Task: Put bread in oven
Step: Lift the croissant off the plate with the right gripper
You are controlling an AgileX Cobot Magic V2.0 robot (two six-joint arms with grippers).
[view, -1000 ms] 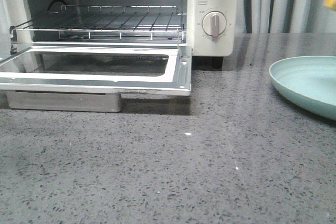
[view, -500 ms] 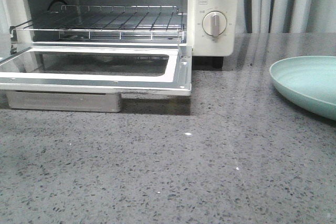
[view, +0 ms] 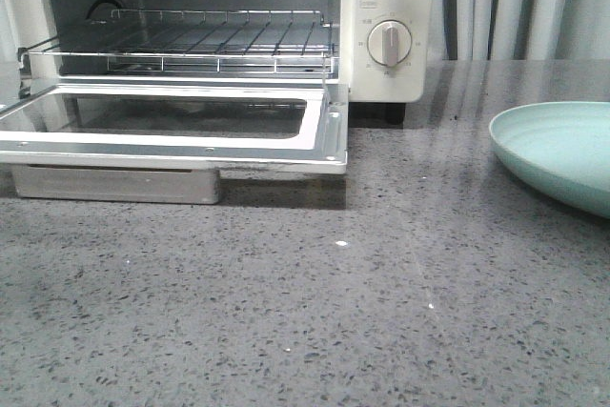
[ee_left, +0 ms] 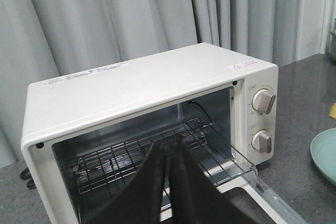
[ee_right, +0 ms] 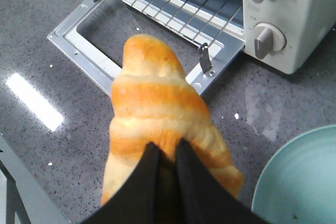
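Nearest you in the right wrist view: your right gripper [ee_right: 164,156] was clenched on the bread [ee_right: 160,124], black fingers [ee_right: 147,169] pinching the crust w/ the tapered tip pointing away from the cam. Bread was up in the air over the grey speckled countertop [ee_right: 63,51], not touching it, w/ the corner of the open oven door [ee_right: 79,43] below and beyond its tip. Pale green plate [ee_right: 302,177] sat beside it on the counter, apart from the oven [ee_right: 294,19].

Your left gripper [ee_left: 169,182] hung in front of the oven cavity, fingers pressed together w/ only a thin slit betw. them, nothing held.

Farther: in the front view the glass door [view: 172,126] lay dropped flat, wire rack [view: 210,40] bare inside. Metal tray [view: 114,183] sat under the door. Two dial knobs [view: 389,43] on the right panel. Grey curtain [view: 505,2] behind.
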